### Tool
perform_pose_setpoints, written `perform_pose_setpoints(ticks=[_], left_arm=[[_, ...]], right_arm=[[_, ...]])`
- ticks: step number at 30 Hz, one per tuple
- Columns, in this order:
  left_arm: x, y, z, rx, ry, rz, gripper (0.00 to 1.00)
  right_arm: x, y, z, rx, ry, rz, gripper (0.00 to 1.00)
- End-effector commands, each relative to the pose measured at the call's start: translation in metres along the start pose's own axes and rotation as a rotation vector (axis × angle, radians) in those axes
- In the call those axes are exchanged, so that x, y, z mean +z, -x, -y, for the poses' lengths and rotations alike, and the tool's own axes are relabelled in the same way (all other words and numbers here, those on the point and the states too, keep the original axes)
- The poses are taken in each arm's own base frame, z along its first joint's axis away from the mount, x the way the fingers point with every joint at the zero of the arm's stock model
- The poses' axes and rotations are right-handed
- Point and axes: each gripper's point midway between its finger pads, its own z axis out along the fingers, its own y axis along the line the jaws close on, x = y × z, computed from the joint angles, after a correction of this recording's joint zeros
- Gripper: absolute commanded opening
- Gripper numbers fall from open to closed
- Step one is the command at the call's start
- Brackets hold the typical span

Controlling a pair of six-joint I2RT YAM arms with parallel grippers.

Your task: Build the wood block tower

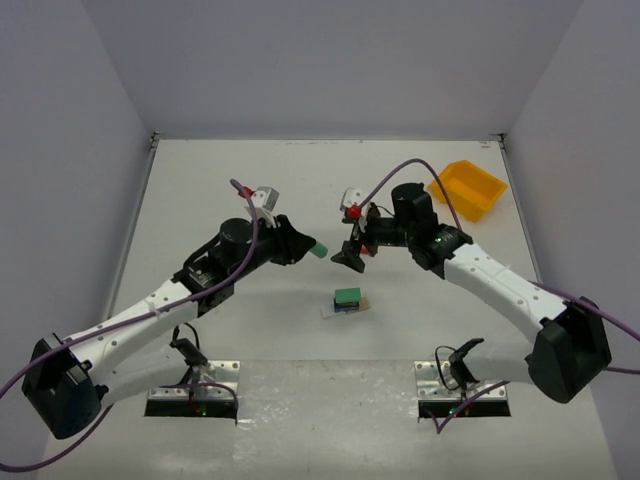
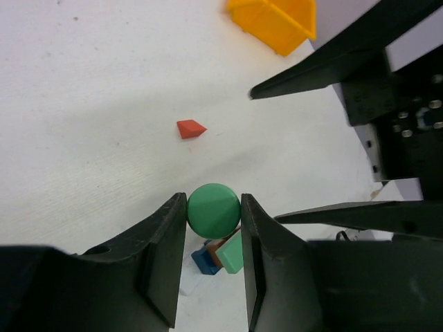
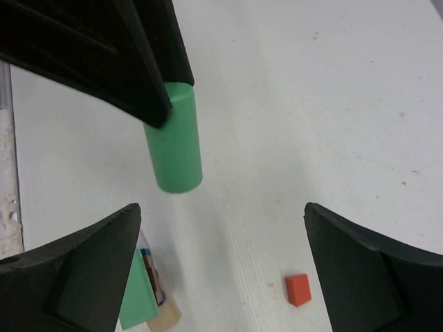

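Left pincer [image 1: 303, 246], reaching inward over the tabletop [image 1: 250, 330] middle, clamps a green cylinder [image 1: 318, 249]; right pincer [image 1: 351, 258] faces it, spread wide apart

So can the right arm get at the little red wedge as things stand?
Probably yes: the right arm's jaws are open and empty, and the red wedge lies alone on the table in their view.

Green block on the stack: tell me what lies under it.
A blue block and a brown piece show beneath it, all on a pale plank. Anything else between them is hidden by the green block.
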Motion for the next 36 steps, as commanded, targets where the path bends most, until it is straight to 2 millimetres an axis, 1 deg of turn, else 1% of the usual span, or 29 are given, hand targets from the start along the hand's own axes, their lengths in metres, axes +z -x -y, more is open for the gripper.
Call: perform_pose_setpoints(ticks=[1, 3, 5, 7, 8, 9, 10, 11, 12, 14, 15, 17, 20, 22, 24, 25, 27, 29, 33, 36], left_arm=[[0.002, 0.032, 0.003, 0.048, 0.053, 0.074, 0.00], [0.005, 0.034, 0.001, 0.073, 0.070, 0.069, 0.00], [0.010, 0.028, -0.006, 0.091, 0.106, 0.032, 0.00], [0.015, 0.023, -0.003, 0.096, 0.090, 0.005, 0.00], [0.019, 0.014, 0.003, 0.105, 0.065, -0.028, 0.00], [0.022, 0.011, 0.006, 0.115, 0.058, -0.039, 0.00], [0.025, 0.006, 0.011, 0.146, 0.052, -0.059, 0.00], [0.028, 0.002, 0.016, 0.167, 0.047, -0.069, 0.00], [0.030, 0.002, 0.023, 0.187, 0.041, -0.077, 0.00], [0.037, -0.011, 0.034, 0.245, 0.038, -0.120, 0.00], [0.038, -0.016, 0.043, 0.277, 0.027, -0.135, 0.00], [0.038, -0.024, 0.058, 0.333, 0.032, -0.166, 0.00], [0.036, -0.036, 0.066, 0.384, 0.056, -0.208, 0.00], [0.035, -0.043, 0.069, 0.404, 0.049, -0.243, 0.00], [0.033, -0.054, 0.072, 0.422, 0.053, -0.282, 0.00], [0.035, -0.055, 0.074, 0.430, 0.057, -0.287, 0.00], [0.036, -0.062, 0.072, 0.451, 0.072, -0.315, 0.00], [0.037, -0.065, 0.072, 0.465, 0.075, -0.330, 0.00], [0.039, -0.067, 0.062, 0.505, 0.128, -0.341, 0.00], [0.040, -0.074, 0.070, 0.525, 0.073, -0.368, 0.00]], right_arm=[[-0.039, 0.029, 0.007, -0.166, -0.013, 0.108, 0.99], [-0.055, 0.035, 0.018, -0.183, -0.060, 0.130, 0.99], [-0.065, 0.034, 0.038, -0.141, -0.139, 0.117, 0.99], [-0.077, 0.029, 0.066, -0.083, -0.245, 0.091, 0.99], [-0.085, 0.020, 0.091, -0.027, -0.337, 0.060, 0.99], [-0.084, 0.016, 0.100, -0.004, -0.371, 0.046, 0.99], [-0.093, 0.006, 0.122, 0.037, -0.451, 0.027, 0.99], [-0.098, -0.002, 0.135, 0.066, -0.497, 0.015, 0.99], [-0.102, -0.008, 0.143, 0.089, -0.526, 0.006, 0.99], [-0.109, -0.022, 0.156, 0.150, -0.569, -0.011, 0.99], [-0.113, -0.027, 0.161, 0.173, -0.583, -0.016, 0.99], [-0.120, -0.028, 0.168, 0.173, -0.616, 0.004, 0.99], [-0.126, -0.036, 0.170, 0.164, -0.644, 0.010, 0.99], [-0.128, -0.036, 0.170, 0.153, -0.649, 0.009, 0.99], [-0.128, -0.038, 0.171, 0.156, -0.654, 0.003, 0.99], [-0.130, -0.038, 0.171, 0.155, -0.661, 0.003, 0.99], [-0.131, -0.038, 0.171, 0.156, -0.666, 0.001, 0.99], [-0.131, -0.040, 0.172, 0.159, -0.669, 0.000, 0.99], [-0.131, -0.039, 0.171, 0.158, -0.668, 0.003, 0.99], [-0.130, -0.041, 0.171, 0.160, -0.661, 0.001, 0.99]])
